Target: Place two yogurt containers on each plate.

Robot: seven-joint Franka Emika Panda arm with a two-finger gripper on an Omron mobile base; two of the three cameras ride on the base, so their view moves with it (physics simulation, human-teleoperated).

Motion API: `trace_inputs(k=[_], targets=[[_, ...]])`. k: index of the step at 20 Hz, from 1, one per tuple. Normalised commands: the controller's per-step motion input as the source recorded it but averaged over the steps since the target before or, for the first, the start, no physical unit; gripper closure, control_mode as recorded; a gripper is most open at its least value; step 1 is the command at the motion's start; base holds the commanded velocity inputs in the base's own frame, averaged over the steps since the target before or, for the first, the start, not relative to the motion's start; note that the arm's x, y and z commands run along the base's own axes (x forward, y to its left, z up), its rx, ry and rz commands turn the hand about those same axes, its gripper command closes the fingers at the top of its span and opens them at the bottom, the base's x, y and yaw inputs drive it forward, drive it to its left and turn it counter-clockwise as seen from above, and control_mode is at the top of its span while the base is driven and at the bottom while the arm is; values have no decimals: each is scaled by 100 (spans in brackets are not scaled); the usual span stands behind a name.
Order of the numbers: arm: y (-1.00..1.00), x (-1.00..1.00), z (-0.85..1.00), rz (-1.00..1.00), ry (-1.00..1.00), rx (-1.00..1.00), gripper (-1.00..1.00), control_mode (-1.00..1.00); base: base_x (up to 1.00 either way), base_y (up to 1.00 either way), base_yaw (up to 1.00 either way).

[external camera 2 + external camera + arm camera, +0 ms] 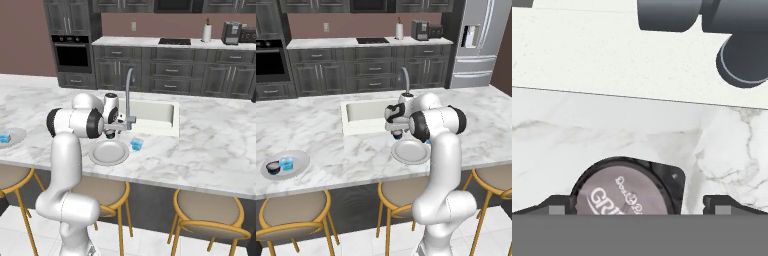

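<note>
Marble desk (pixel 316 125) is seen with a sink (pixel 363 116) set into it and a faucet (pixel 129 85) at the sink's edge. White arm (pixel 443 165) is bent over the desk near the sink's front edge. Near plate (pixel 411 151) is seen lying on the desk beside the arm, bare on its visible surface; a light blue yogurt cup (pixel 136 144) stands on the desk just beside that plate, not on it. Far plate (pixel 298 161) is seen at the desk's left end, well apart, carrying one dark yogurt cup (pixel 273 168) and one blue yogurt cup (pixel 287 163) side by side. End effector (pixel 397 133) is held above the desk just behind the near plate, jaws spread wide, nothing gripped. In the hand view a second dark yogurt cup (pixel 626 192) with a pale printed lid is seen on the marble directly below, between the two fingertips (pixel 559 205), a gap visible only on the right side; contact cannot be told. The sink wall (pixel 612 55) lies just beyond that cup.
</note>
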Motion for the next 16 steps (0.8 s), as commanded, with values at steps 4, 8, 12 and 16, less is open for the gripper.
trace_inputs(k=[4, 8, 12, 16], targets=[[0, 0, 0, 0, 0, 0, -100, -100, 0, 0, 0], [2, 0, 0, 0, 0, 0, -100, -100, 0, 0, 0], [4, 0, 0, 0, 0, 0, -100, -100, 0, 0, 0], [4, 0, 0, 0, 0, 0, -100, -100, 0, 0, 0]])
